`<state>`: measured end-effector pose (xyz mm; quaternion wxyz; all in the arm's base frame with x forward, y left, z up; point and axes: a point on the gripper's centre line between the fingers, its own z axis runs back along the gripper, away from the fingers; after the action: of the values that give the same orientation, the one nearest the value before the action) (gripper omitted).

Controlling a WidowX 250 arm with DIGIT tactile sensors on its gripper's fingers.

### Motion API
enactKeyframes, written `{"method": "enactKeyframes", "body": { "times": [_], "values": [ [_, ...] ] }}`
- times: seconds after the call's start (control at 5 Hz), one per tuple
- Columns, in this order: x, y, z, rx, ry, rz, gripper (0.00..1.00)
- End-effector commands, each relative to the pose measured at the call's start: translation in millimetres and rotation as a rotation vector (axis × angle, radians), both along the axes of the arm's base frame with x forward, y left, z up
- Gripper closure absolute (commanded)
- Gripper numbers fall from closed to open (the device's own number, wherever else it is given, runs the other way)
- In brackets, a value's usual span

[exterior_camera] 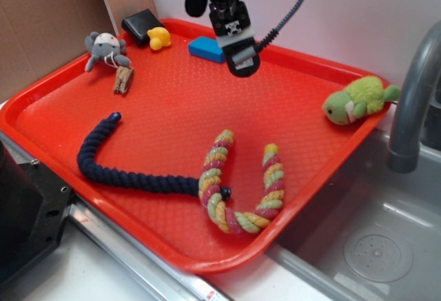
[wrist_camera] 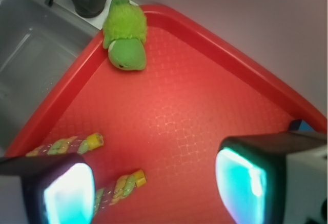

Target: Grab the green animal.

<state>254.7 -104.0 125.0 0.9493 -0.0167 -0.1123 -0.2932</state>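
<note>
The exterior view looks down obliquely across the whole red plastic tray [exterior_camera: 62, 118] from its front. The wrist view faces down, closer, between its fingers [wrist_camera: 69, 193]. Both share the tray's corner beside the grey metal sink [exterior_camera: 386, 246].

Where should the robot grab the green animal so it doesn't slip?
Probably around the fuzzy body of the green animal, coming from above. It lies flat at the tray corner beside the rim, so a side approach looks blocked. The round body is its widest, softest part. The gripper is open and apart from it.

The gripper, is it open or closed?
Open. In the wrist view the gripper has its two fingers far apart, with bare red tray between them and nothing held.
</note>
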Motion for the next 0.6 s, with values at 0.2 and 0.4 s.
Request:
{"method": "enactKeyframes", "body": {
  "times": [0.2,0.4],
  "values": [
    [37,-54,-60,-0.111,0.012,-0.041,0.00],
    [46,-67,-59,-0.115,-0.013,-0.058,0.00]
  ]
}}
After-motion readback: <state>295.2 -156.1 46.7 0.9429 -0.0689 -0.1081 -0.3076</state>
